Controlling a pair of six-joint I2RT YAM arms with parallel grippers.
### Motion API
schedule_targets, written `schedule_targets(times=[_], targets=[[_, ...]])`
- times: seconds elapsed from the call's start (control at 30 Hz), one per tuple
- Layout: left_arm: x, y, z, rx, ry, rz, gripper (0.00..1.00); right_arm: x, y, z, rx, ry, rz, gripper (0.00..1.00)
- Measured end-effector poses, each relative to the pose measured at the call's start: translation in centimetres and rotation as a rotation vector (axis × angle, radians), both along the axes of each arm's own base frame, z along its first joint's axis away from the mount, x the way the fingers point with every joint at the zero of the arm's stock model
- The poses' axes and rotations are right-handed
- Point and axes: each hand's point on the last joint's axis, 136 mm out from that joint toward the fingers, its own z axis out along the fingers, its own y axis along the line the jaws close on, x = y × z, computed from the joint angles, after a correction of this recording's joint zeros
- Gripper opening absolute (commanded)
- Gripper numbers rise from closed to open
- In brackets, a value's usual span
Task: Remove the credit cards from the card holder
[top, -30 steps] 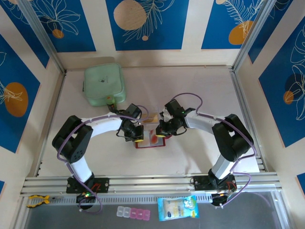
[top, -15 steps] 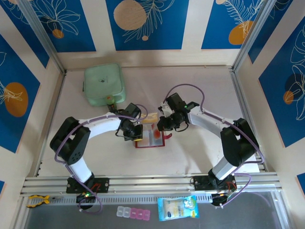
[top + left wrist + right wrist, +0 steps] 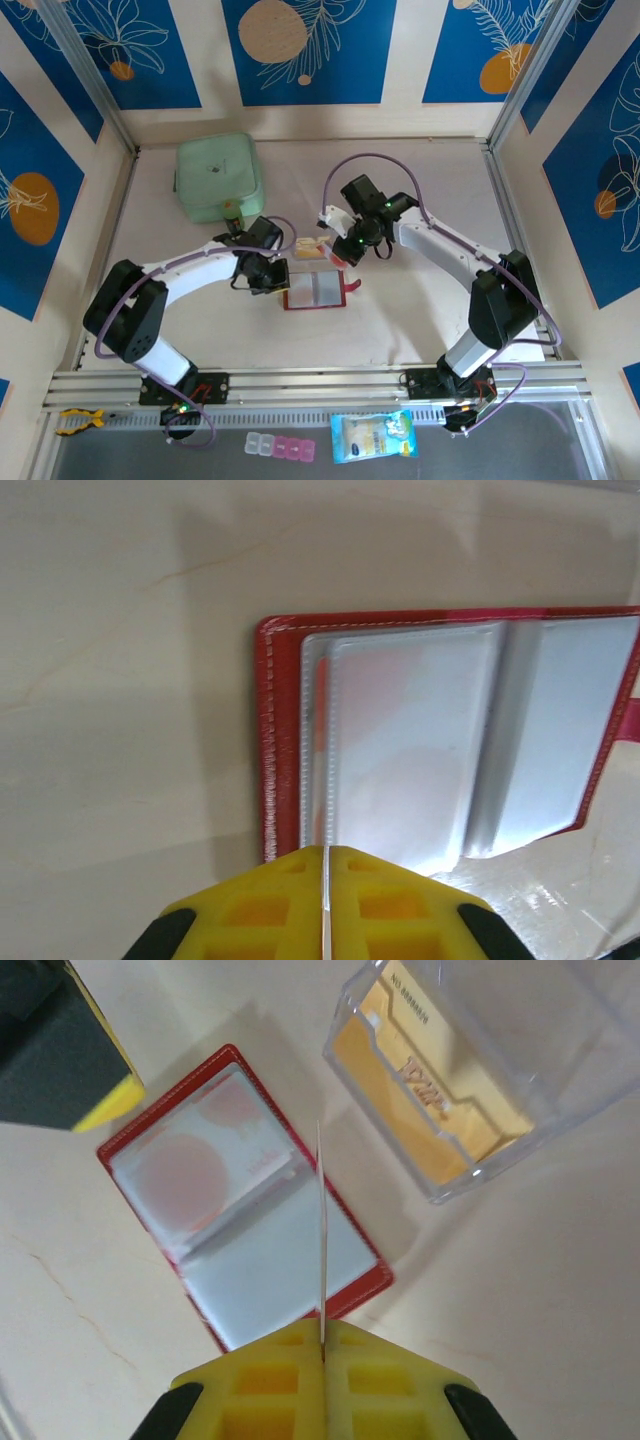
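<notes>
Wallet open beside clear box; right gripper pinches card above it, left gripper closed at wallet's edge

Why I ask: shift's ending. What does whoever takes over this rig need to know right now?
Left claw: closed at the card holder's edge; grip unconfirmed.
Right claw: shut on one credit card, over the open holder.
Done: tan cards lie in the clear box beside the holder.
Left: place the held card, then pull the pinkish card from its pocket.
</notes>
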Motion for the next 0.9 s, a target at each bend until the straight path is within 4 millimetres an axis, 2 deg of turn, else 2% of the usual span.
schedule_targets(times=[0.37,0.67,0.9], targets=[[-1.5,0.3,-3.0,-0.002,0.069,-0.001,0.16,3.9,1.4,0.8,-0.090,-0.120,0.224,0.00],[-1.5,-0.3,-3.0,-0.045,0.076,0.005,0.16,6.7,2.6,1.4,-0.077,-0.148,0.305,0.00],[-1.5,-0.4,-3.0,-0.052,0.076,0.008,0.16,8.8,3.5,1.1,-0.069,-0.142,0.357,0.00]])
